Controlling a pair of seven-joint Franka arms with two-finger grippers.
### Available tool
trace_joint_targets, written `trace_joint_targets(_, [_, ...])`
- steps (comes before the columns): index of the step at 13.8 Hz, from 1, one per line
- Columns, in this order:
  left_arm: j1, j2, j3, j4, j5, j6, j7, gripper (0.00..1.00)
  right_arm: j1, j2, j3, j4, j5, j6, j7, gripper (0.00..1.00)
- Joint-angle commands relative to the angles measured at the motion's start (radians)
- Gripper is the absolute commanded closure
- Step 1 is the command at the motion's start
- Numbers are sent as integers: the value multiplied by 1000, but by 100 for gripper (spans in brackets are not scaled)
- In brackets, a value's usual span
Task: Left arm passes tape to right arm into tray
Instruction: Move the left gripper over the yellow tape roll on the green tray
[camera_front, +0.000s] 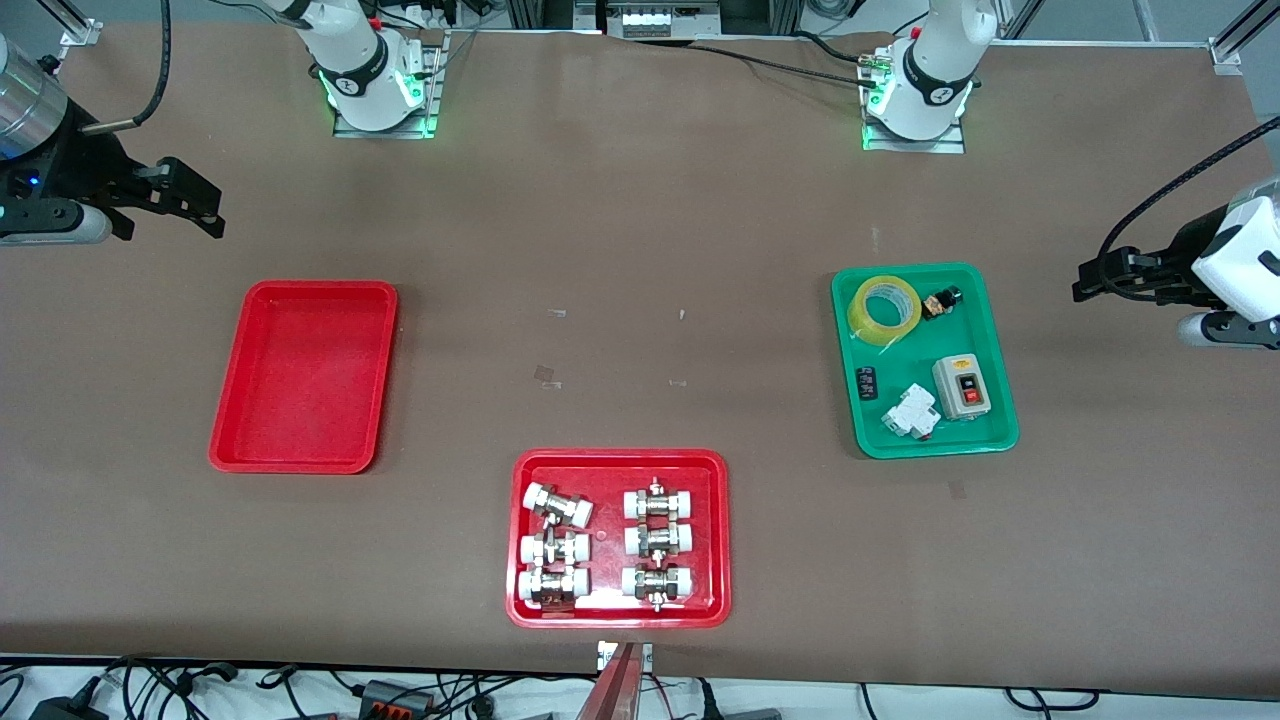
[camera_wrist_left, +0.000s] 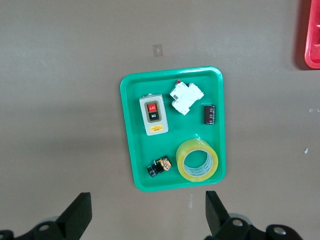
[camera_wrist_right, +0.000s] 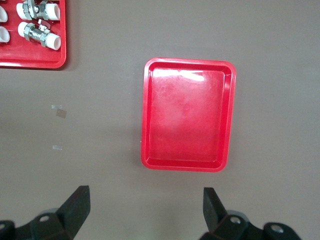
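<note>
- The left gripper (camera_front: 1082, 285) hangs over bare worktop (camera_front: 640, 250) at the left arm's end, fingers (camera_wrist_left: 80, 212) spread wide and holding nothing.
- The tape (camera_front: 884, 309) lies flat in the green tray (camera_front: 870, 440), well apart from the left gripper, in the tray's corner farthest from the front camera and toward the right arm's end.
- Just beside the tape sits a small black part (camera_front: 940, 301); a grey switch box (camera_front: 962, 388), a white breaker (camera_front: 911, 411) and a black component (camera_front: 867, 383) share the green tray.
- The right gripper (camera_front: 215, 212) hovers over bare worktop at the right arm's end, released, with fingers (camera_wrist_right: 77, 205) parted.
- The red tray (camera_front: 225, 440) lies on the worktop near the right gripper, its floor bare.
- A second red tray (camera_front: 620, 460) with white-capped metal fittings (camera_front: 657, 540) sits nearest the front camera.
</note>
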Motion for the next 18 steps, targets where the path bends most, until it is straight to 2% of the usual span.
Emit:
trace_joint_targets(1, [-3, 2, 11, 14, -26, -17, -3, 0, -7, -14, 2, -16, 16, 10, -10, 0])
trace_joint_targets(6, [-4, 8, 9, 11, -26, -10, -3, 0, -5, -12, 2, -12, 14, 5, -21, 0])
trace_joint_targets(9, [-15, 53, 8, 19, -14, -29, 4, 0, -5, -10, 2, -13, 14, 8, -14, 0])
trace_joint_targets(11, [-12, 76, 6, -21, -24, -49, 6, 0, -5, -10, 2, -15, 14, 8, -14, 0])
trace_joint_targets(14, [-18, 76, 5, -124, -23, -37, -5, 0, -5, -10, 2, -16, 14, 8, -11, 0])
trace_joint_targets(16, [-17, 56, 3, -263, -26, 59, -6, 0, -5, -10, 2, -16, 14, 8, -10, 0])
trace_joint_targets(17, [-18, 34, -18, -321, -24, 105, -9, 0, -5, -10, 2, -18, 14, 8, -10, 0])
trace_joint_targets(18, [-15, 27, -68, -373, -24, 147, -37, 0, -5, -10, 2, -18, 14, 8, -10, 0])
